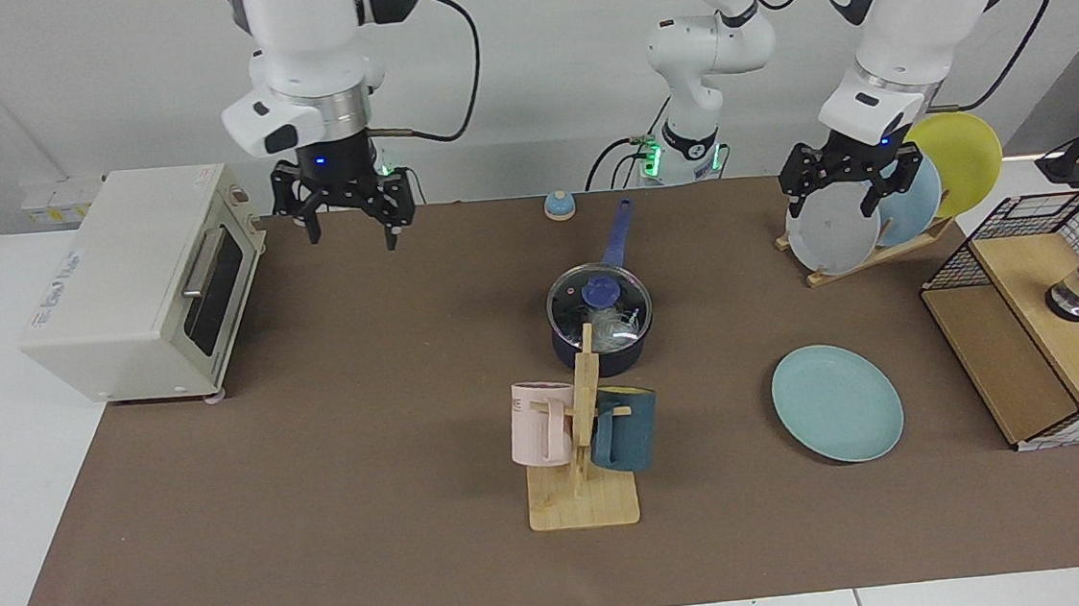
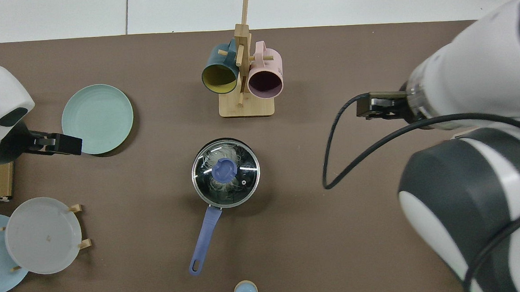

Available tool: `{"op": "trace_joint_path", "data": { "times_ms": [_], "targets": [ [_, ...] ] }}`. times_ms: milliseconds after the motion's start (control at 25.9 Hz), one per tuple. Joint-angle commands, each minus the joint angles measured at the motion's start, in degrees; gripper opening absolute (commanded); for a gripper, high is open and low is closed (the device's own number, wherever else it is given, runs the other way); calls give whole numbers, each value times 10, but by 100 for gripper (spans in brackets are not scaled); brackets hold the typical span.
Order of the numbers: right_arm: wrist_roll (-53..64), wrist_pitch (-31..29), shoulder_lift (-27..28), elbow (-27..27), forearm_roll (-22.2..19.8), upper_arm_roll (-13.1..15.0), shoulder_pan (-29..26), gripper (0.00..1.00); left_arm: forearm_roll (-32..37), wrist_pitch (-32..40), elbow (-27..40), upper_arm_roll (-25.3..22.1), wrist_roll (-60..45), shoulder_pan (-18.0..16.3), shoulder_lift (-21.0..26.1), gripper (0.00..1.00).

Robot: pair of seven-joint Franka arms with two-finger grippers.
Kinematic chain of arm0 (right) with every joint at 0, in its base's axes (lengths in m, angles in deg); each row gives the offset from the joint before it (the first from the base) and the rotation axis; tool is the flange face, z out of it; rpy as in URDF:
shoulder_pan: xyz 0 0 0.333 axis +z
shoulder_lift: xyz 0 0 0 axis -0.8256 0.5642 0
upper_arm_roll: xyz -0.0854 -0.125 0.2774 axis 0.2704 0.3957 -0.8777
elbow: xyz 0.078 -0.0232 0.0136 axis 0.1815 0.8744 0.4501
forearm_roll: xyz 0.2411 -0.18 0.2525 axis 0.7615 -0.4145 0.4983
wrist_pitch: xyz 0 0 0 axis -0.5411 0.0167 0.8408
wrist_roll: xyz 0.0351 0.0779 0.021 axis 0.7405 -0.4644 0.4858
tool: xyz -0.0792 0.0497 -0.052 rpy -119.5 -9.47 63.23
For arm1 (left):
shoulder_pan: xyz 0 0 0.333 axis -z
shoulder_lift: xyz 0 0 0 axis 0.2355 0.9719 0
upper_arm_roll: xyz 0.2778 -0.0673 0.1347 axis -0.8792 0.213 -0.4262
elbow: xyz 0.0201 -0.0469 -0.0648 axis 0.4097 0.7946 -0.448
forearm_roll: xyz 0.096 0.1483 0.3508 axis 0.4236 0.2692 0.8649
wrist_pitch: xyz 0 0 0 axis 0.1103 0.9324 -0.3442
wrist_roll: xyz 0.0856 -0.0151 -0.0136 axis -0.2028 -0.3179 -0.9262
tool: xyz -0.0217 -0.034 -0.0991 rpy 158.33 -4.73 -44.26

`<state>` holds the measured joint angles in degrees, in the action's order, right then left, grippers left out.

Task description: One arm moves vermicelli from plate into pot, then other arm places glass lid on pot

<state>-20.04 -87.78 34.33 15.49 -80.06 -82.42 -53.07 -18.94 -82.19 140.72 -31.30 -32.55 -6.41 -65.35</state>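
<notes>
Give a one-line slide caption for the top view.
Glass lid seated on pot, vermicelli inside; teal plate bare.

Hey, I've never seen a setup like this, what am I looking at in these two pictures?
Two white robot arms work at a brown-covered table. One picture faces them; the other looks straight down. The pot stands mid-table with the glass lid on it and the vermicelli inside. The plate lies bare. The right gripper hangs open and empty near the toaster oven. The left gripper hangs open and empty by the plate rack. A mug stand holds two mugs.
</notes>
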Motion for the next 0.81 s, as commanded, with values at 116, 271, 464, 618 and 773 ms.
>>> {"op": "trace_joint_path", "data": {
  "times_ms": [116,271,464,618,773],
  "targets": [
    [58,0,-86,95,35,77,-2,99,-5,9,1,-8,0,0,-7,100],
    [71,9,-89,98,43,93,-3,99,-3,9,1,-10,-1,-1,-7,100],
    [109,21,-90,98,47,93,-3,99,-4,10,1,-6,-1,-2,-7,100],
    [105,14,-89,98,47,93,-3,99,-3,10,1,-10,-1,-2,-7,100],
    [105,11,-89,97,47,93,-3,99,-2,10,1,-12,0,-3,-7,100]
  ]
}}
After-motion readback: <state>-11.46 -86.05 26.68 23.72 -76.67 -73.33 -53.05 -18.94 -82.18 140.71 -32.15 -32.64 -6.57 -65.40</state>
